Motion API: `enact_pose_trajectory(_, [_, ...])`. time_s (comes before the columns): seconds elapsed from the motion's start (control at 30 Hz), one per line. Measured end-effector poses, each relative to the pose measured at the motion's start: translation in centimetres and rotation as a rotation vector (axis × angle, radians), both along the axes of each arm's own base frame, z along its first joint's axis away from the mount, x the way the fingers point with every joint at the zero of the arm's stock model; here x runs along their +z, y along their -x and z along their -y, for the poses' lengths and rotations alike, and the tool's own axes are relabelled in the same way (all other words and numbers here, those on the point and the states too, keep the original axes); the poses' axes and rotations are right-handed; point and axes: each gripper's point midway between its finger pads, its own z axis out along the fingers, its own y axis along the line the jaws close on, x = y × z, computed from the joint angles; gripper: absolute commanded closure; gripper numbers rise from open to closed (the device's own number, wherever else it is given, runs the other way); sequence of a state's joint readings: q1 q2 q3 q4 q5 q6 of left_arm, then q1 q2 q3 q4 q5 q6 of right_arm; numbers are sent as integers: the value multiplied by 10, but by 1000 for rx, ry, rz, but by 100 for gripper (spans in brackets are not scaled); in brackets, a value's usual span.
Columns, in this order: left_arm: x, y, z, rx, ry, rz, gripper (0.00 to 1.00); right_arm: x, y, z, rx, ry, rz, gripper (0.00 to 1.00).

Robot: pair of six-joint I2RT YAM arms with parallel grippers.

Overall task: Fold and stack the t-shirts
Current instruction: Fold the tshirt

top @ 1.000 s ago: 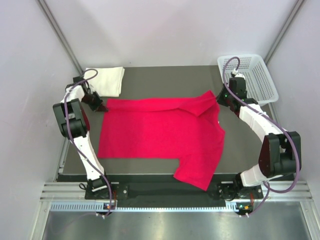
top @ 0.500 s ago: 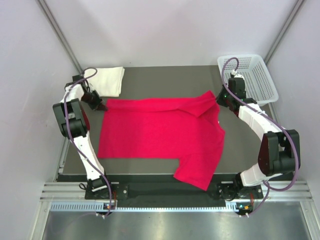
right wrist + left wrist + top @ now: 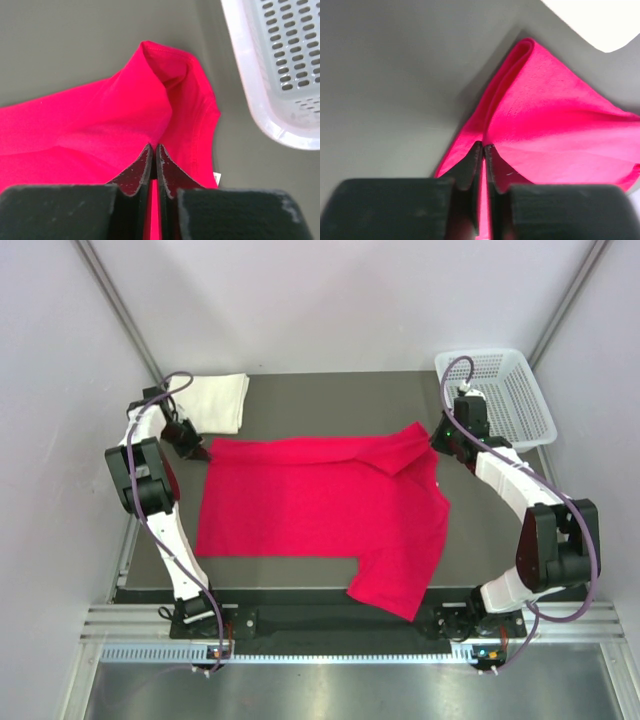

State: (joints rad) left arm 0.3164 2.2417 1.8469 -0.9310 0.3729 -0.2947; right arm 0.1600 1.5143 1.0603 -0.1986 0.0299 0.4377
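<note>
The red t-shirt point(image 3: 320, 510) lies spread across the table, one sleeve hanging towards the near edge. My left gripper point(image 3: 205, 453) is shut on its far-left corner; in the left wrist view the jaws point(image 3: 483, 146) pinch a raised fold of red cloth point(image 3: 555, 120). My right gripper point(image 3: 437, 443) is shut on the far-right corner, where the right wrist view shows the jaws point(image 3: 153, 146) closed on the hemmed red edge point(image 3: 100, 125). The cream-white t-shirt point(image 3: 215, 403) sits folded at the far left, beyond the left gripper.
A white mesh basket point(image 3: 545, 430) stands at the far right corner, close beside the right gripper, its rim point(image 3: 260, 100) just right of the held cloth. White walls enclose the table on three sides.
Both grippers have barely moved with the red cloth's corners still pinched. The shirt's body has hardly moved.
</note>
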Motion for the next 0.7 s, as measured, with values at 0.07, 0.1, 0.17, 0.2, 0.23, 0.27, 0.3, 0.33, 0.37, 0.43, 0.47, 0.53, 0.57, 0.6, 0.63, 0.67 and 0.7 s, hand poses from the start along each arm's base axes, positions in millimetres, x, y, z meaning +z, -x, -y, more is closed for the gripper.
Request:
enact_pose_trajectory(0.07, [0,0,-3,-2,-16,-5,81,-2,3,-3,4,7,-10,87])
enact_pose_trajectory(0.1, [0,1,-5,0,-26,-7,77,-3,4,-4,4,13,-16,85])
enact_pose_trajectory(0.17, [1,0,-9,6,-42,-7,74,-6,9,-5,4,29,-32,77])
enact_pose_trajectory(0.2, [1,0,-11,9,-48,-8,73,-7,12,-4,-1,42,-40,74])
enact_pose_trajectory(0.23, [0,1,-13,12,-53,-9,71,-8,15,-1,-6,57,-46,70])
enact_pose_trajectory(0.27, [0,1,-14,13,-55,-11,69,-9,19,3,-9,80,-56,67])
enact_pose_trajectory(0.3, [0,1,-15,16,-59,-12,68,-10,23,6,-9,101,-65,61])
enact_pose_trajectory(0.33, [1,2,-15,17,-63,-11,64,-11,26,10,-8,127,-72,57])
enact_pose_trajectory(0.37, [1,4,-16,19,-68,-11,64,-10,28,14,-8,151,-74,53])
enact_pose_trajectory(0.43, [6,8,-14,20,-69,-6,63,-8,29,19,4,197,-71,39])
enact_pose_trajectory(0.47, [10,8,-14,20,-68,3,56,-8,29,22,12,220,-68,36])
enact_pose_trajectory(0.53, [22,1,-13,18,-63,55,56,-7,28,23,48,260,-65,33])
enact_pose_trajectory(0.57, [26,-4,-12,19,-60,82,56,-6,24,22,69,274,-66,33])
enact_pose_trajectory(0.6, [30,-10,-11,18,-56,116,55,-5,17,20,89,284,-67,32])
enact_pose_trajectory(0.63, [33,-15,-11,18,-55,141,55,-3,7,17,106,291,-64,31])
enact_pose_trajectory(0.67, [34,-19,-11,17,-54,159,53,-2,-2,14,118,293,-55,31])
enact_pose_trajectory(0.7, [34,-24,-10,13,-55,183,52,-1,-14,10,137,296,-51,30])
